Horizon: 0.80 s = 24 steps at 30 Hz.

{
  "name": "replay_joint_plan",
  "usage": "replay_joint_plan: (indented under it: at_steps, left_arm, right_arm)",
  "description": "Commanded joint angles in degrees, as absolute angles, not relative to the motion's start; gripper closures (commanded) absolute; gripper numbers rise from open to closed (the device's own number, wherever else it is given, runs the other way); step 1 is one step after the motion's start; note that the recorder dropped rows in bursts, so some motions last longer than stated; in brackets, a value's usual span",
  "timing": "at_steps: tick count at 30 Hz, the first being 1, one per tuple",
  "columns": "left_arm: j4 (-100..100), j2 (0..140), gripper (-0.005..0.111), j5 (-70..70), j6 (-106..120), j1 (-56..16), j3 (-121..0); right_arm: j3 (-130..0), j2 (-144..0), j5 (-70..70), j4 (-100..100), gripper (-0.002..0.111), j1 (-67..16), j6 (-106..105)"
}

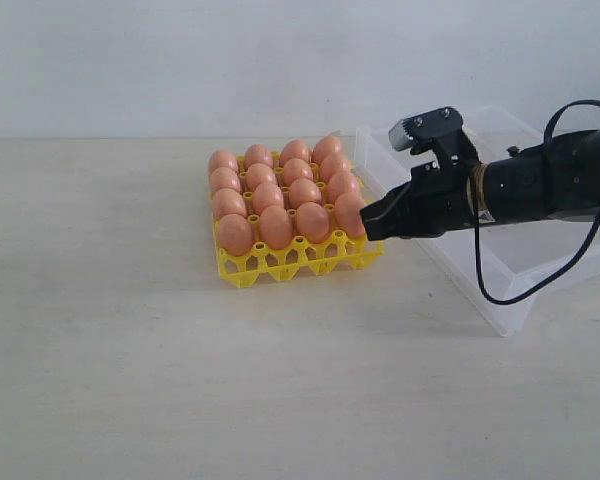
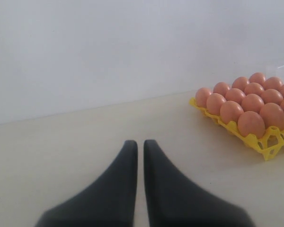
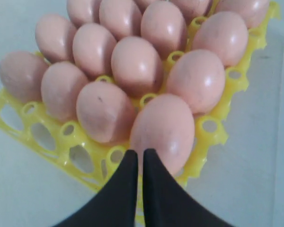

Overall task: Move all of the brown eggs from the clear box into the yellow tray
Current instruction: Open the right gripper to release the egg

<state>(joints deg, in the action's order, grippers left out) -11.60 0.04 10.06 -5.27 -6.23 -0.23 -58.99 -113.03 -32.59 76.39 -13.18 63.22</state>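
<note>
The yellow tray stands mid-table with several brown eggs filling its cups in rows. To its right lies the clear box; no egg shows in the part not hidden by the arm. My right gripper reaches across the box's near corner, shut and empty, its tips just at the tray's front right corner egg. In the right wrist view the right gripper points at that egg and the tray. My left gripper is shut over bare table, well left of the eggs.
The pale table runs wide to the left and front of the tray. A plain white wall stands behind. The right arm's black cable loops down over the box's front wall.
</note>
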Motion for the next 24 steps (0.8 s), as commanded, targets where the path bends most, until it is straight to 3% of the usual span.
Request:
replay_joint_plan:
  at_steps: [1,24]
  left_arm:
    - [-11.46,0.0,0.103,9.88,-5.56,-6.58,0.0]
    - [-11.46,0.0,0.103,9.88,-5.56,-6.58,0.0]
  right_arm:
    - [-58.94,-112.05,-33.27,72.95,0.108,-13.29,61.16]
    - [-58.94,-116.06,-34.02,69.51,0.108,-13.85,61.0]
